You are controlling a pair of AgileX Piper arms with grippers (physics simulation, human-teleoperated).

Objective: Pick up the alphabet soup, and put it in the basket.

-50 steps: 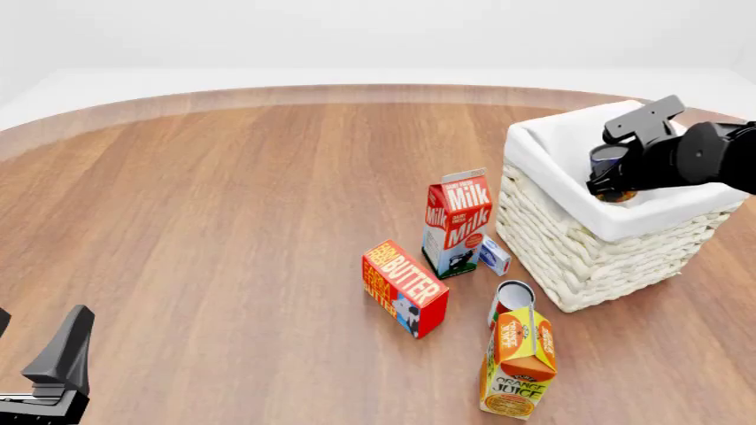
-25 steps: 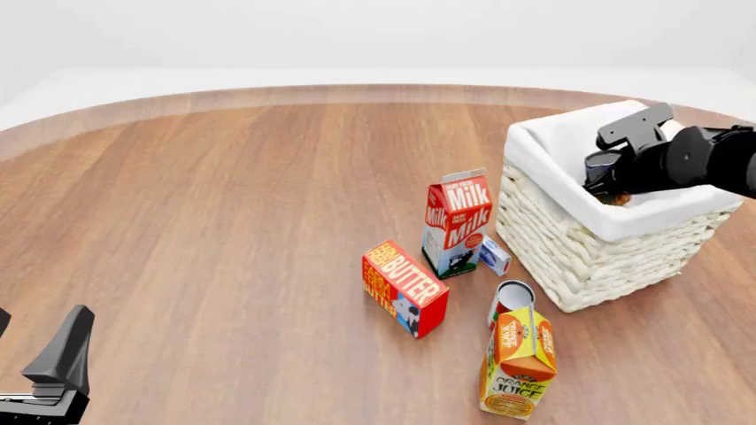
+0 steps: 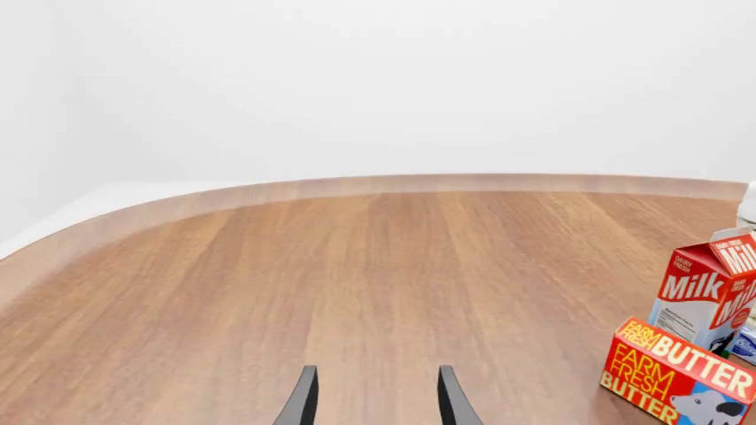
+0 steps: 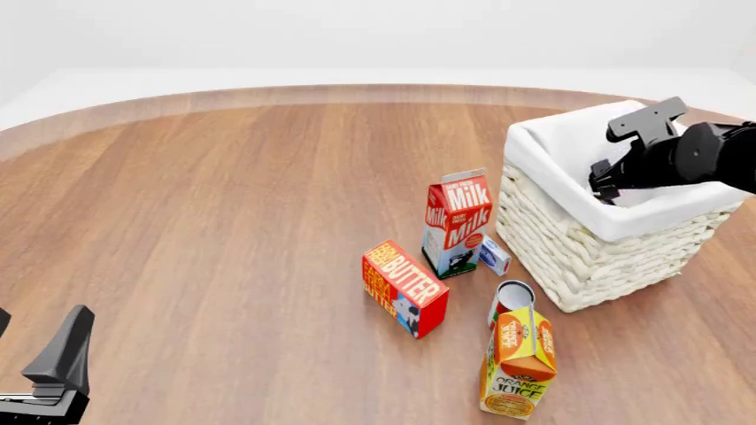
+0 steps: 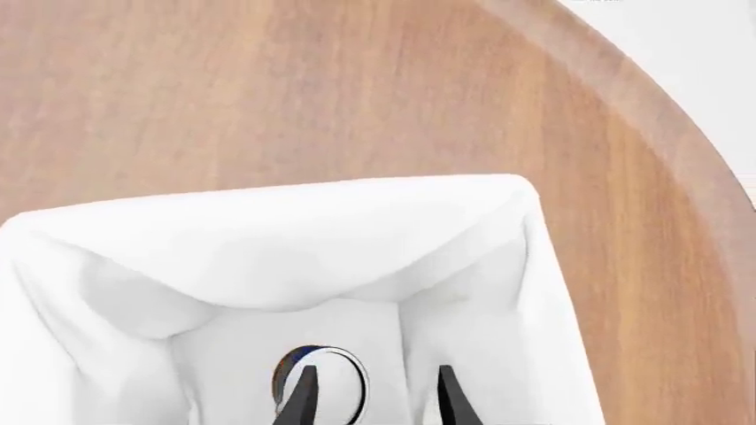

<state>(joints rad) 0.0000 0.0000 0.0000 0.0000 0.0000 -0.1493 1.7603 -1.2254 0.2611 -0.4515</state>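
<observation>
- the right gripper (image 4: 605,188) hangs over the basket (image 4: 555,239) at the far right of the table. its fingers stand parted with nothing between them.
- the alphabet soup (image 5: 321,382) sits upright on the white lining inside the basket, directly below those fingers. only its silver top shows in the right wrist view.
- risk: if you lower or close the fingers now, they can catch the can's rim and tip it or lift it out. raise the arm straight up.
- risk: a sideways pull-out can snag the folded cloth or drag the basket toward the milk carton (image 4: 456,220), which stands just beside its left wall.
- the left gripper (image 3: 374,403) is parted and empty over bare wood at the near left. leave it parked.
</observation>
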